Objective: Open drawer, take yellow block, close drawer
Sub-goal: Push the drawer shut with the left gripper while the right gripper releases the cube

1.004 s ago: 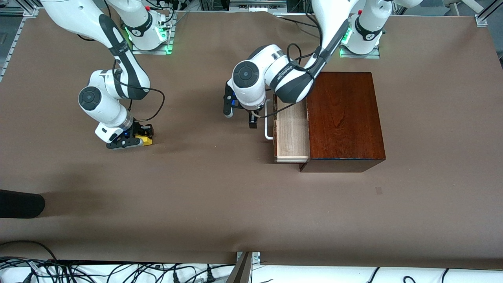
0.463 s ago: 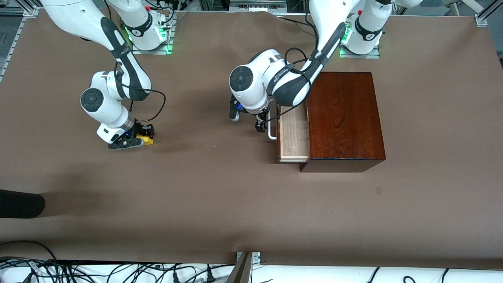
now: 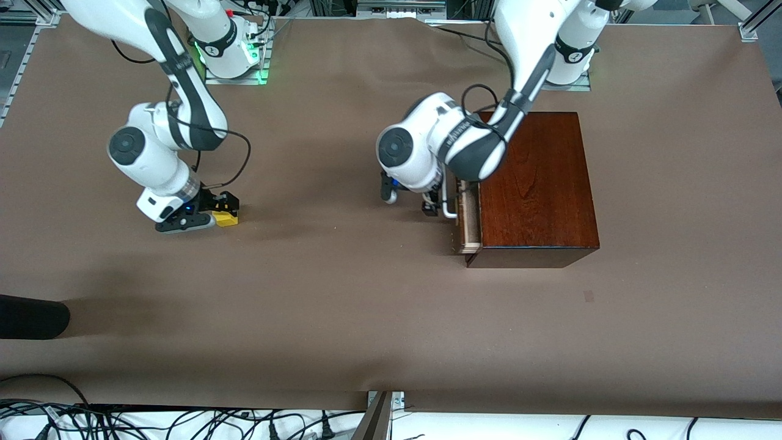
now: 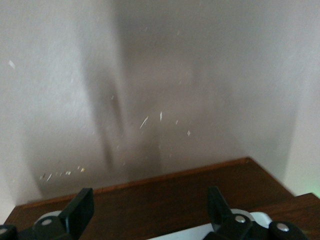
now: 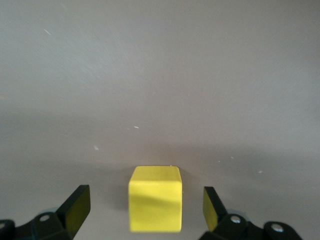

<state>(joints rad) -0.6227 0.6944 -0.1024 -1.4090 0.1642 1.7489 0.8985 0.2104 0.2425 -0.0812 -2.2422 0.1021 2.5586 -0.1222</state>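
Your right gripper (image 5: 142, 212) is rising well above the table (image 3: 342, 305) toward the right arm's end, fingers spread wide; the yellow block (image 5: 155, 205) rests on the table below them, gaps on both sides, nothing clamped. Left gripper (image 3: 412, 201) is at the drawer (image 3: 467, 223) front by the white handle (image 3: 449, 201), fingers apart too. Drawer sticks out only slightly from the box (image 3: 534, 183).
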